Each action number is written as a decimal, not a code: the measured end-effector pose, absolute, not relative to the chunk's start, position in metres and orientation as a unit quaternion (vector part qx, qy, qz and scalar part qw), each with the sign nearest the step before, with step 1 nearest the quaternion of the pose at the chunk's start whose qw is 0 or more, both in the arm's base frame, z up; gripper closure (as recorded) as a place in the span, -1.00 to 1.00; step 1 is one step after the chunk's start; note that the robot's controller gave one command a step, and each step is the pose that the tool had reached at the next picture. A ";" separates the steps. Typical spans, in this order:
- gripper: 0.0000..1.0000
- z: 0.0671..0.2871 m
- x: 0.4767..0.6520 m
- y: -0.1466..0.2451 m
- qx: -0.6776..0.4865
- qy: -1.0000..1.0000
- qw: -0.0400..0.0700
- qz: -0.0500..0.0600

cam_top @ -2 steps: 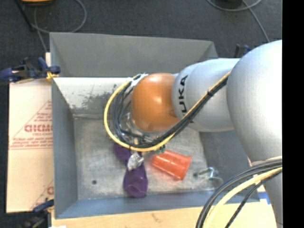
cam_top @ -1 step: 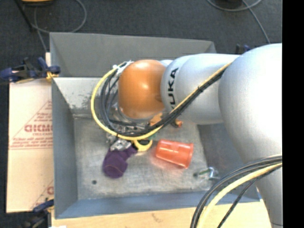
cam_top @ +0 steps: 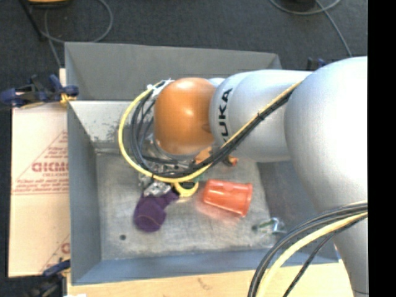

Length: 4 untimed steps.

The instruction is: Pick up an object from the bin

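My gripper point(cam_top: 150, 178) shows as a bit of grey metal under the arm's orange cover, low over the middle of the bin floor. Right below it lies a purple soft-looking cylinder point(cam_top: 150, 212), its upper end reaching up to the gripper; whether they touch is hidden. A small yellow piece point(cam_top: 186, 188) lies just right of the gripper. Further right, an orange translucent cup point(cam_top: 227, 197) lies on its side.
A small metal clip with a green part point(cam_top: 270, 226) lies near the bin's front right corner. A tiny orange piece point(cam_top: 232, 161) peeks out beside the arm. The arm covers the bin's right and back parts.
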<state>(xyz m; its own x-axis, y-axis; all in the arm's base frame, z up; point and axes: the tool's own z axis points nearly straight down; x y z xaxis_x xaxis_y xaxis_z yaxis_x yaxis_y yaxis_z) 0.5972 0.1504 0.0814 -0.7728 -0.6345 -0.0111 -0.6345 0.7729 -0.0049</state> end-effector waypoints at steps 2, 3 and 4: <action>1.00 0.094 0.595 0.150 -0.336 0.942 0.003 0.000; 1.00 0.109 0.594 0.149 -0.336 0.942 0.000 0.000; 1.00 0.131 0.594 0.149 -0.336 0.942 0.000 0.000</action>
